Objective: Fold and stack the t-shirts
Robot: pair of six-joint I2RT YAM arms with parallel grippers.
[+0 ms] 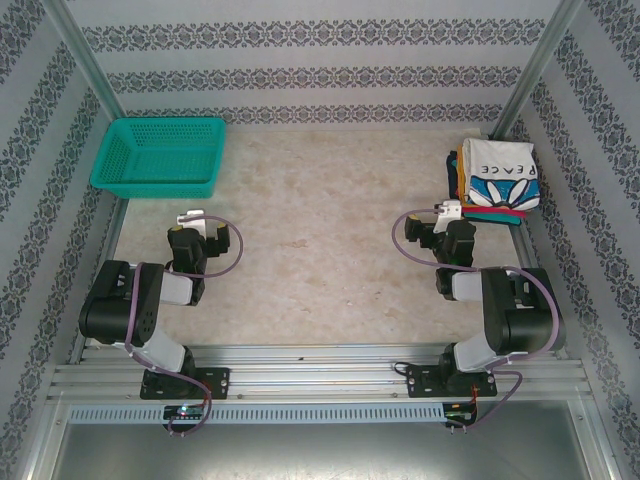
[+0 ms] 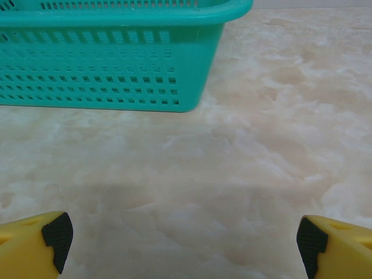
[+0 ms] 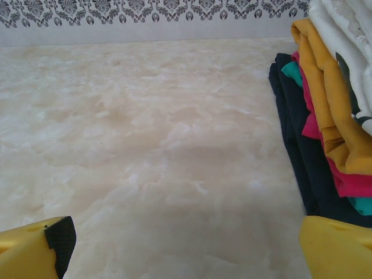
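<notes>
Top external. Stack of t-shirts (image 1: 497, 188) at the far right edge of the table (image 1: 320, 250), close by the right wall, with the white PEACE t-shirt (image 1: 503, 170) on top. Right gripper (image 1: 449, 210) just to the near-left of the stack, apart from it, jaws spread wide and holding nothing. Left gripper (image 1: 190, 217) well away to the stack's left, equally wide and empty. Teal mesh basket (image 1: 155, 185) across the table from the stack, in the far left corner. Broad bare marble-look tabletop between stack and basket; room for moving only on the stack's left and near sides.

Left wrist. Left gripper (image 2: 185, 241) spread wide, yellow fingers with black pads (image 2: 57, 235) at the bottom corners, nothing between them. Basket wall (image 2: 104, 70) ahead and to the left, its corner just right of centre; open tabletop (image 2: 261, 128) ahead and to the right.

Right wrist. Right gripper (image 3: 183, 244) wide and empty. Stack along the right edge, folds facing left: dark navy shirt (image 3: 302, 145) lowest, then teal (image 3: 292, 72), red (image 3: 343, 180), orange (image 3: 325, 87) and white (image 3: 343, 35) uppermost. Right finger (image 3: 334, 247) directly before the stack's near end; cannot tell whether touching. Bare table (image 3: 145, 145) left of the stack, up to the patterned wall (image 3: 145, 17).
</notes>
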